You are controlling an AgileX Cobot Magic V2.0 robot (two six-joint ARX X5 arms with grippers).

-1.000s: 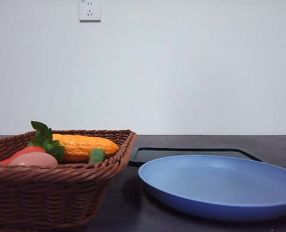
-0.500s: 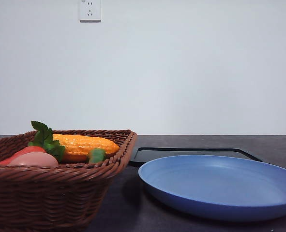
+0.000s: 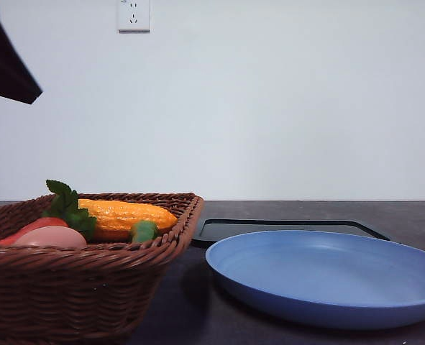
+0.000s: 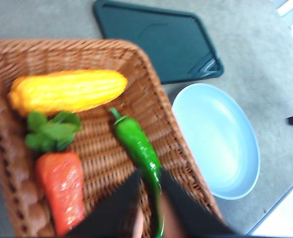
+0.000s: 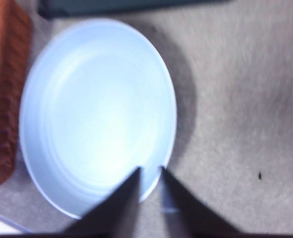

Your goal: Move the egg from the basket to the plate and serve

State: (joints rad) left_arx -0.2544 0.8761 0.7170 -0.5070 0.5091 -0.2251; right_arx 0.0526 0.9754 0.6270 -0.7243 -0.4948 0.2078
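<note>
Left gripper (image 4: 148, 186): we see its two dark fingers at the lower edge of the left wrist frame, parted by a narrow gap and grasping nothing, hanging over the basket's contents.
Right gripper (image 5: 151, 181): we record two dark fingers at the lower centre of the right wrist frame, slightly apart, released, over the plate's near rim.
Green pepper (image 4: 136, 148): lies between the left fingers, running to mid-frame.
Carrot-like vegetable (image 4: 61, 191): red-orange, green leaves, lower left of the left wrist frame.
Corn cob (image 4: 67, 90): yellow, upper left, across the basket.
Egg (image 3: 50, 237): pinkish, at the lower left of the front frame, inside the basket beside the red vegetable.
Basket (image 3: 90, 287): brown wicker, lower left of the front frame.
Plate (image 3: 327, 280): blue, lower right, bare, just beside the basket.
Black tray (image 3: 284, 228): flat, behind the plate.
Worktop (image 5: 235, 124): grey, we note it carries all.
</note>
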